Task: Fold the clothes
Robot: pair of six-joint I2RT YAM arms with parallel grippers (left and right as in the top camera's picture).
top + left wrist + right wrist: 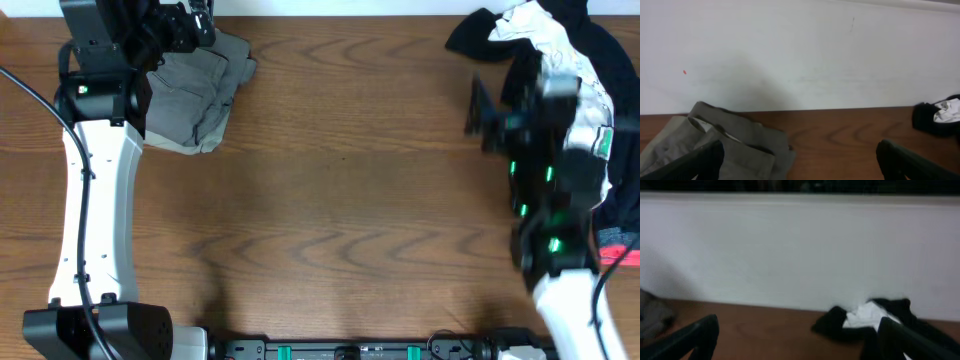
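Folded mid-grey shorts (195,95) lie at the table's back left, with a paler beige layer showing at their near edge. My left gripper (188,27) hovers open and empty over their far edge. In the left wrist view (799,151) the shorts (735,145) lie under the left finger. A heap of black garments (560,20) with a white shirt (545,35) sits at the back right, with a pink cuff (620,252) at its near end. My right gripper (478,108) is open and empty, just left of the heap. In the right wrist view (799,324) the heap (867,316) lies ahead, to the right.
The wooden table (350,200) ends at a white wall (800,55) just behind both garments. The right arm (550,180) looks blurred and covers part of the heap. The left arm (95,200) runs along the table's left side. The arm bases stand at the front edge.
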